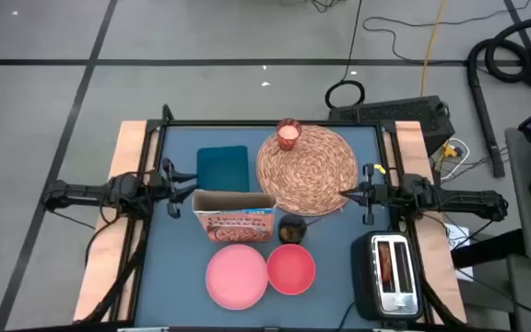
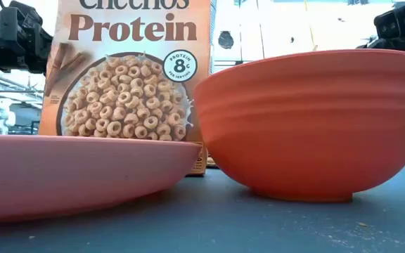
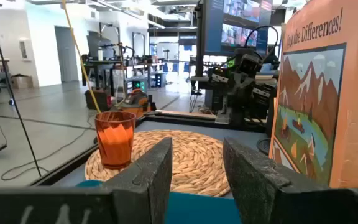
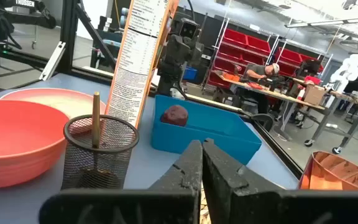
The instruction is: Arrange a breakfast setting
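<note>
The round woven placemat (image 1: 307, 171) lies at the table's far middle, with the small candle glass (image 1: 289, 136) standing on its far edge. The orange Cheerios box (image 1: 235, 221) stands upright near the centre. The pink plate (image 1: 236, 275) and the coral-red bowl (image 1: 290, 269) sit side by side near the front edge. The dark-red fruit (image 4: 175, 115) lies in a blue tray (image 1: 221, 169). My left gripper (image 3: 197, 174) is open and empty beside the tray, pointing at the placemat (image 3: 185, 158). My right gripper (image 4: 202, 165) is shut and empty at the placemat's right edge (image 1: 347, 195).
A black mesh cup (image 4: 99, 152) holding a stick stands between the box and the bowl. A black toaster (image 1: 390, 274) stands at the front right. Wooden boards flank the blue table top. People work at benches far behind the table (image 4: 266, 68).
</note>
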